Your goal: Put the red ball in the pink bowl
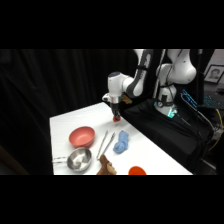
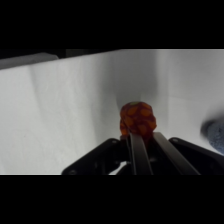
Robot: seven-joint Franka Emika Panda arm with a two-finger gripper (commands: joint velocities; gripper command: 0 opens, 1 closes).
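The ball (image 2: 137,118) is pinched between the fingers of the gripper (image 1: 116,116), near the table's (image 1: 75,120) far edge. The pink bowl (image 1: 82,136) is seen at about 8 o'clock from the ball, well apart, with bare table between them. A metal bowl (image 1: 79,159), tongs (image 1: 105,144) and a blue cloth (image 1: 120,141) are crowded at the near side.
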